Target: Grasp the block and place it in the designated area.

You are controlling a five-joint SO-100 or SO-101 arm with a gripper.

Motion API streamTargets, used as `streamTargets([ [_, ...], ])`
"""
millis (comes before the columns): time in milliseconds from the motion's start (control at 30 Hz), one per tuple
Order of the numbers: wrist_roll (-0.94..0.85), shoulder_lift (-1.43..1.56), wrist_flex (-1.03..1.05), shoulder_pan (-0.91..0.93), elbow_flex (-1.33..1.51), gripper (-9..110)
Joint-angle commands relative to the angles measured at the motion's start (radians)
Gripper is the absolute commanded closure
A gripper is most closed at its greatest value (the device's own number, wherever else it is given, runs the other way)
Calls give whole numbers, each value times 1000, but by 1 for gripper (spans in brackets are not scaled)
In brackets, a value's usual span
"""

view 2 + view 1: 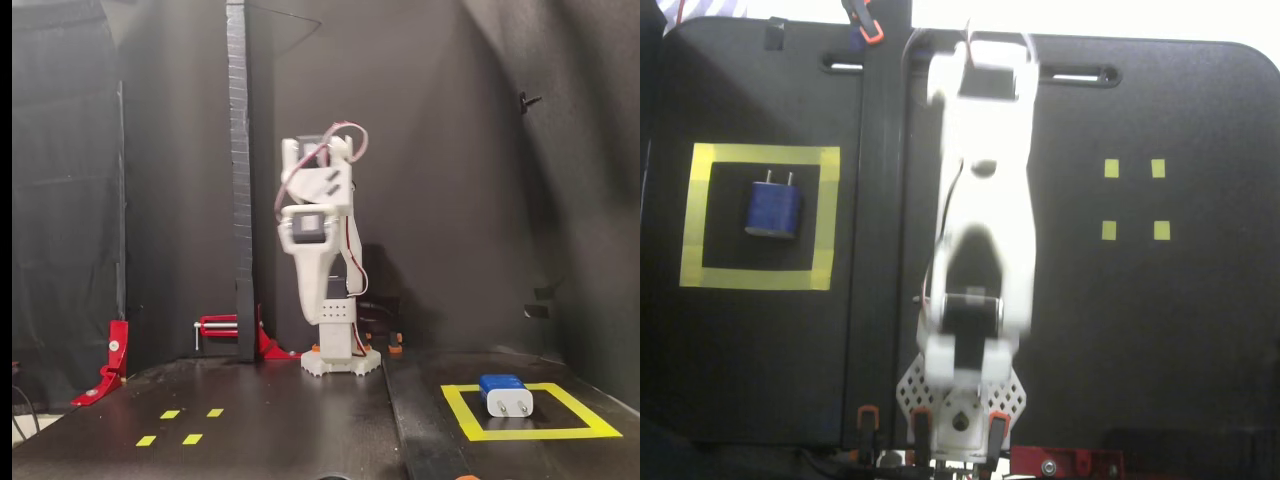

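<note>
The dark-blue block (773, 208) lies inside the designated area, a square of wide yellow tape (760, 160) at the left in a fixed view, its two pale prongs pointing to the top of the picture. In the other fixed view the block (505, 395) sits at the lower right within the tape (530, 433), showing a pale face with prongs. The white arm is folded up over its base in the middle. My gripper (980, 62) is blurred at the arm's far end, well apart from the block and holding nothing. Its jaws cannot be made out.
Four tiny yellow squares (1134, 200) lie on the black mat on the other side of the arm, also showing in the other fixed view (180, 425). A black upright post (237, 180) stands beside the base. Red clamps (110, 360) grip the table edge.
</note>
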Motion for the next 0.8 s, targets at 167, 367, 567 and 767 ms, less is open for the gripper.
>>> streamTargets([
  [167,-8,339,-313,-18,287,102],
  [367,-8,577,-529,-21,548,102],
  [567,-12,854,-703,-37,825,102],
  [767,-25,1077,-712,-58,1025,102],
])
